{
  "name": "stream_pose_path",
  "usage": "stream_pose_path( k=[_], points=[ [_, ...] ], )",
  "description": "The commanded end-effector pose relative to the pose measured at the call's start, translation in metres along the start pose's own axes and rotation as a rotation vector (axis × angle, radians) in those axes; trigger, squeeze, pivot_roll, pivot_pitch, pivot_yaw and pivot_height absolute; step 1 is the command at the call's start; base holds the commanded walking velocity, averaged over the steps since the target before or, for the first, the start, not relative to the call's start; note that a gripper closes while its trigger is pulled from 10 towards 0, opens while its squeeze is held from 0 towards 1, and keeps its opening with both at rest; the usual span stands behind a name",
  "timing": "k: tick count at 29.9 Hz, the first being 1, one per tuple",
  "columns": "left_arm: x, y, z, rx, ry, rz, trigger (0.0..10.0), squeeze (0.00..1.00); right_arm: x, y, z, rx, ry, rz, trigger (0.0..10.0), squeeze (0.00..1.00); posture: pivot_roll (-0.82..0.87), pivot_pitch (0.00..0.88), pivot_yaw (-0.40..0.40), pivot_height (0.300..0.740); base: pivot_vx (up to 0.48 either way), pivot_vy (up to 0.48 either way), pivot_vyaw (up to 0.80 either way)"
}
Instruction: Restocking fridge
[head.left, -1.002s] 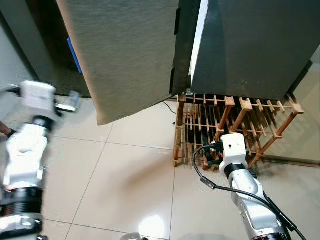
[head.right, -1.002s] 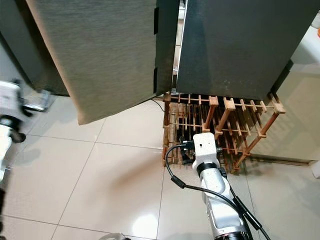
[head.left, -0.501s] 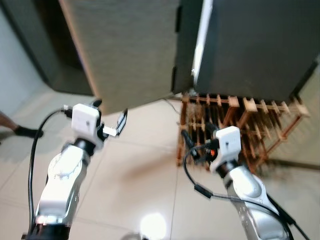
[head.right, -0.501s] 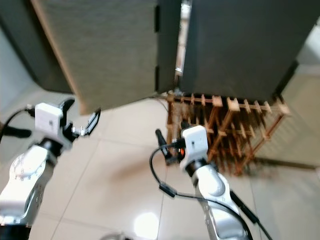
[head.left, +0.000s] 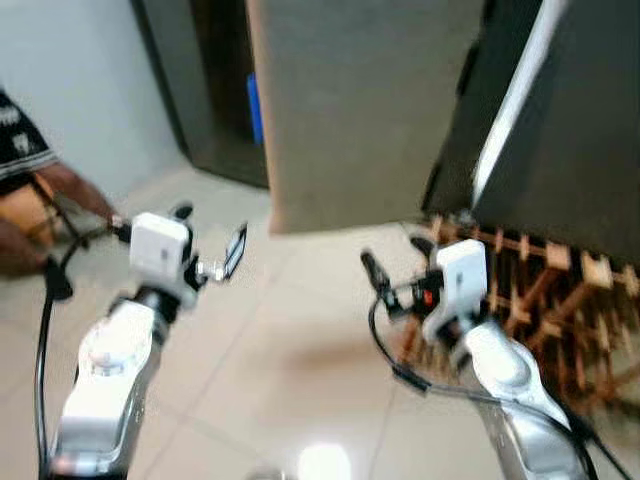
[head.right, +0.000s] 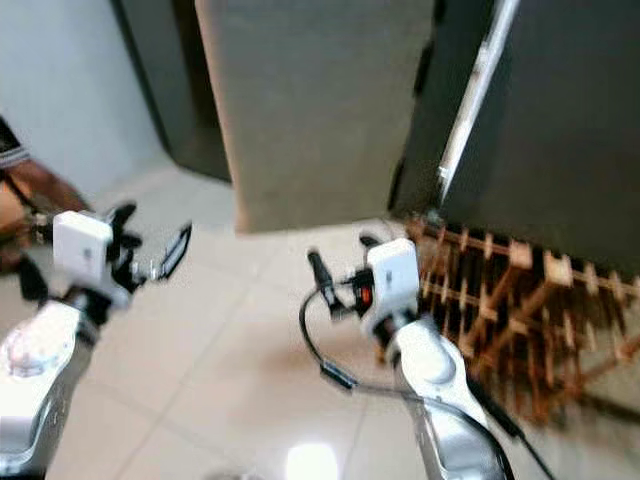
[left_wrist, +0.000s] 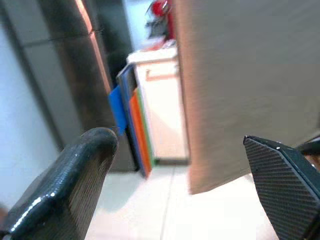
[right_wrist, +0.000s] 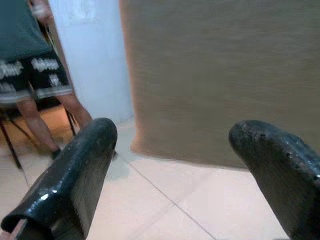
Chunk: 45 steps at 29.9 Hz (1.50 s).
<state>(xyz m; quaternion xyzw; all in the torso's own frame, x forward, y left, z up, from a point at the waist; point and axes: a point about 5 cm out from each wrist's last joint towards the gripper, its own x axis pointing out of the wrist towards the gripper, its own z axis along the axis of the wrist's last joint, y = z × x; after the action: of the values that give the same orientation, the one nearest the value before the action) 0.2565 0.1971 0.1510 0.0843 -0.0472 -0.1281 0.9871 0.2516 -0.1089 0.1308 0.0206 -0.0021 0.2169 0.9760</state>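
Open tiled floor ahead, hemmed in by the fridge door and a wooden rack

The pale tiled floor (head.left: 280, 350) lies bare between the left end effector (head.left: 212, 252) and the right end effector (head.left: 398, 272), both with fingers spread and holding nothing. The open fridge door (head.left: 350, 100) hangs ahead as a broad panel, blocking passage above the floor. A wooden rack (head.left: 560, 300) stands close on the right, under the dark fridge body (head.left: 580, 130). A person (right_wrist: 35, 75) stands at the far left by the wall.
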Motion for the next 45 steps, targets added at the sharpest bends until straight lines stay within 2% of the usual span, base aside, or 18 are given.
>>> stream_pose_path(
  k=[1,14,18,23,27,35,45],
  points=[
    [0.003,-0.009,0.004,-0.005,-0.010,-0.033,10.0,0.00,-0.004,-0.009,0.002,-0.020,0.002,-0.035,10.0,0.00,0.06,0.000,0.040,0.740,0.345,0.000,0.00],
    [0.003,-0.013,0.005,-0.010,-0.005,-0.043,10.0,0.00,-0.001,-0.008,0.005,-0.029,-0.001,-0.023,10.0,0.00,0.06,0.000,0.038,0.740,0.344,0.000,0.00],
    [0.000,-0.017,0.004,-0.017,-0.002,-0.062,10.0,0.00,-0.001,0.000,0.011,-0.046,-0.037,0.056,10.0,0.00,0.07,0.000,0.039,0.740,0.343,0.000,0.00],
    [-0.002,-0.021,0.002,-0.018,0.004,-0.085,10.0,0.00,0.000,0.004,0.012,-0.044,-0.044,0.077,10.0,0.00,0.07,0.000,0.041,0.740,0.345,0.000,0.00],
    [-0.003,-0.026,0.001,-0.023,0.007,-0.108,10.0,0.00,-0.001,0.004,0.011,-0.003,-0.047,0.058,10.0,0.00,0.07,0.000,0.042,0.740,0.346,0.000,0.00],
    [-0.007,-0.031,-0.002,-0.027,0.024,-0.128,10.0,0.00,-0.004,0.000,0.006,-0.010,-0.026,0.044,10.0,0.00,0.07,0.000,0.043,0.740,0.345,0.000,0.00],
    [-0.007,-0.032,-0.002,-0.046,0.022,-0.130,10.0,0.00,-0.007,-0.005,0.001,-0.003,-0.008,0.002,10.0,0.00,0.07,0.000,0.047,0.740,0.000,0.000,0.00]
  ],
)
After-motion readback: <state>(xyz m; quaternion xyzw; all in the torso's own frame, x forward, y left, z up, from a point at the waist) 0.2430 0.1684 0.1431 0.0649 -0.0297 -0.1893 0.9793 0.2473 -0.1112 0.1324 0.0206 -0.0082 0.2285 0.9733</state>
